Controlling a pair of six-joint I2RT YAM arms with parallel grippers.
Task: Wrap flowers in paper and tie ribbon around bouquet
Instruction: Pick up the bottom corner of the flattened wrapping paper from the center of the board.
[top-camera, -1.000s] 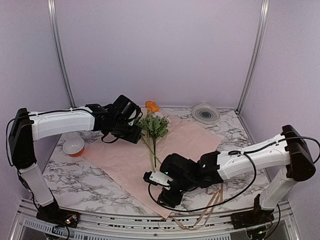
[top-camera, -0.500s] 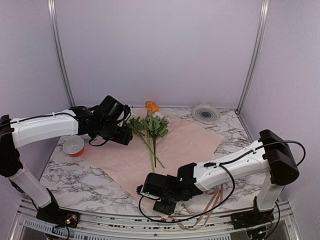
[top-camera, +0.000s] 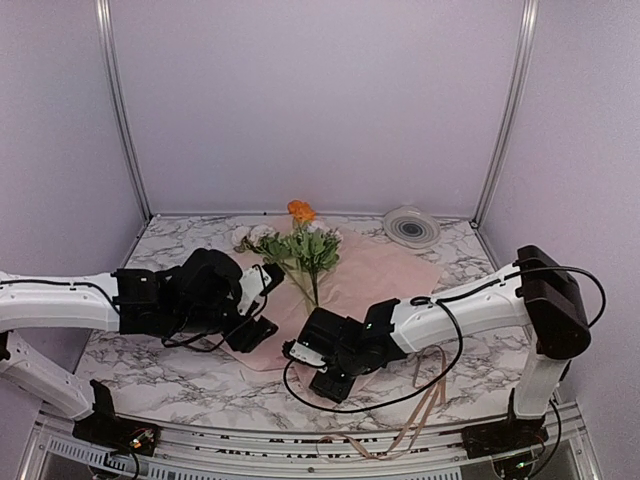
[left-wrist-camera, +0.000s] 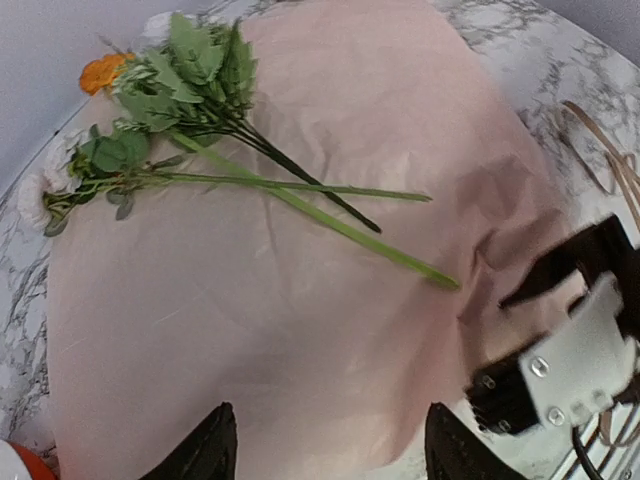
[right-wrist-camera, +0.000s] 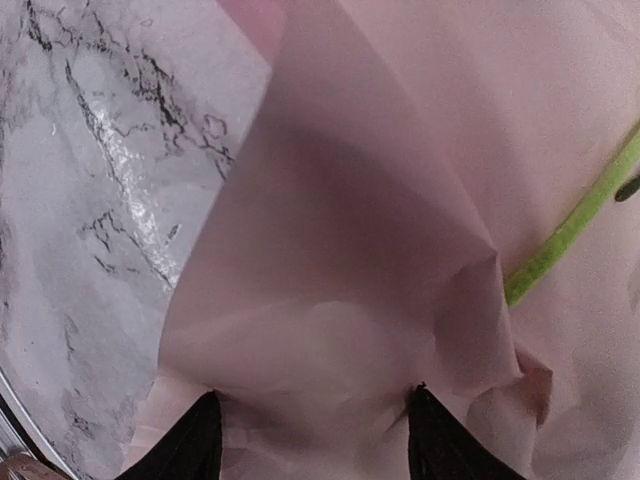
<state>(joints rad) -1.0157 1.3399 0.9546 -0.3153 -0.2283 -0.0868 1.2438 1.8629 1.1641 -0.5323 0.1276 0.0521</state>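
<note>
The pink paper (top-camera: 375, 270) lies on the marble table with the flowers (top-camera: 305, 248) across it, blooms toward the back. In the left wrist view the green stems run over the paper (left-wrist-camera: 300, 300) from the flowers (left-wrist-camera: 190, 80). My left gripper (top-camera: 260, 322) is well above the paper's left edge and stands open (left-wrist-camera: 328, 450) over it. At the near edge my right gripper (top-camera: 320, 370) is open too (right-wrist-camera: 315, 440), with a raised fold of paper (right-wrist-camera: 400, 150) between its fingers and a stem (right-wrist-camera: 575, 230) just beyond. Loose tan ribbon (top-camera: 425, 395) loops at the front right.
A round white-grey disc (top-camera: 411, 226) sits at the back right. An orange-red rim (left-wrist-camera: 10, 465) shows at the left wrist view's lower left corner. The right gripper body (left-wrist-camera: 565, 365) is close to my left gripper. Metal posts and lilac walls enclose the table.
My left arm swung across from the back left to the paper's left edge. The right gripper moved down to the paper at the near edge, and the paper's near corner is now pushed up into a fold.
</note>
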